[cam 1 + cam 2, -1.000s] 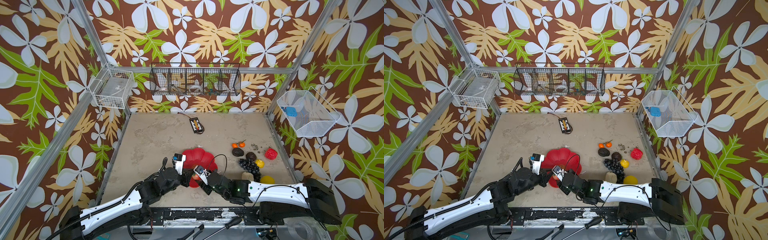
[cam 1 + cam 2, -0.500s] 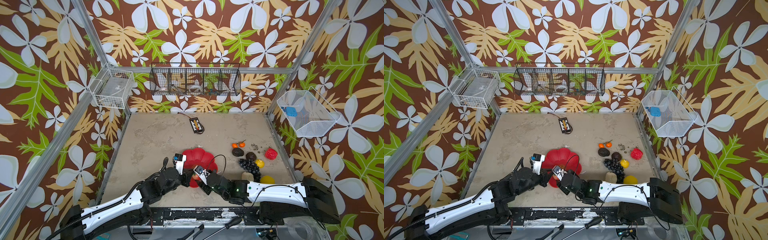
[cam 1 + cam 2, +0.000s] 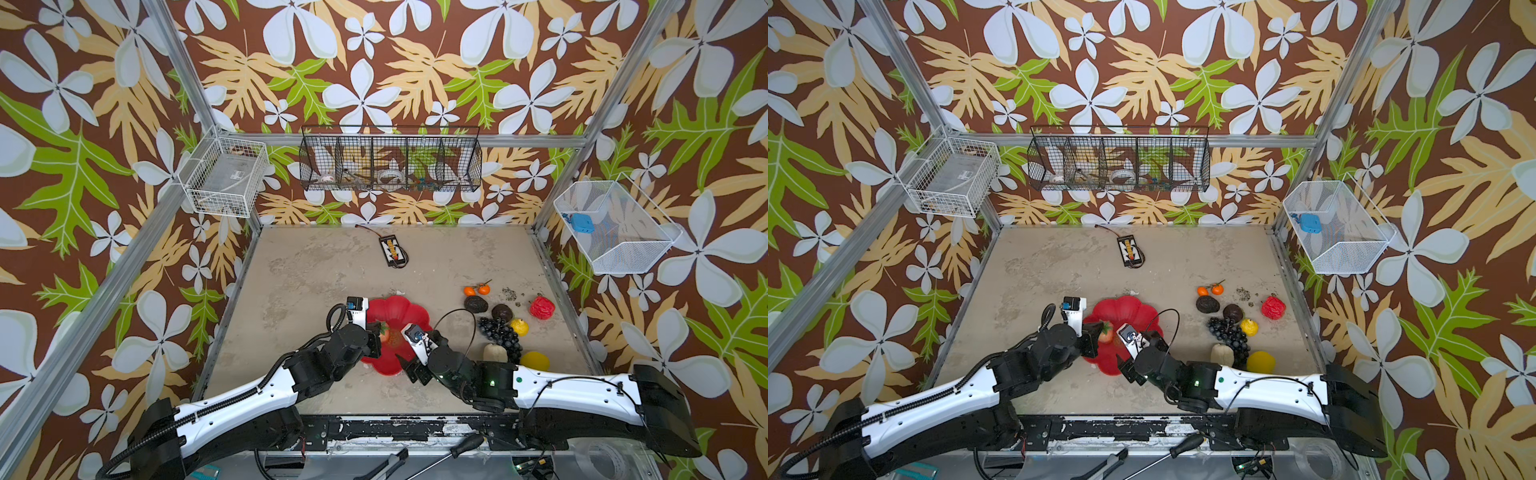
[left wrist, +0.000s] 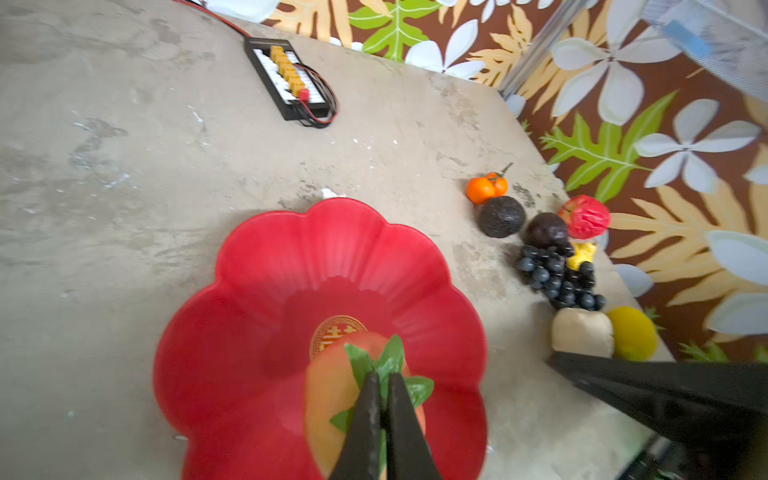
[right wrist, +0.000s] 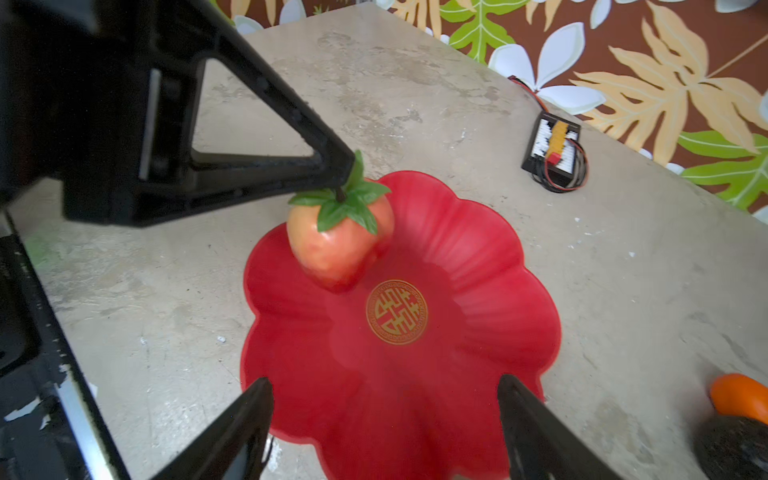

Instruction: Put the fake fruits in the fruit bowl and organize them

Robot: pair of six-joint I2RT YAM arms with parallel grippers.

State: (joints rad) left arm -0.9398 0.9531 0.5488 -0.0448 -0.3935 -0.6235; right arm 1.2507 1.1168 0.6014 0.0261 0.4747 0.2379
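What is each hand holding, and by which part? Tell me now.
The left hand pinches the orange-pink plastic fruit by its green leafy cap. The right hand is open and holds nothing.

2 arms are showing in both top views, both mounted at the black, paint-chipped base rail (image 3: pixel 386 428).

Left arm (image 3: pixel 232 407): a white shell link is sitting nearest the base rail, with black joints beyond it. A ribbed black conduit (image 3: pixel 249 386) is running along the shell.

Right arm (image 3: pixel 573 384): same white shell, black housings. A thin black cable (image 3: pixel 474 332) is looping far from the base rail. 1 green light (image 3: pixel 491 381) is glowing.

A white camera block (image 3: pixel 358 309) is sitting on each wrist.

Left gripper (image 4: pixel 383 378) and right gripper (image 5: pixel 385 380) are showing matte black triangular fingers (image 5: pixel 232 183).
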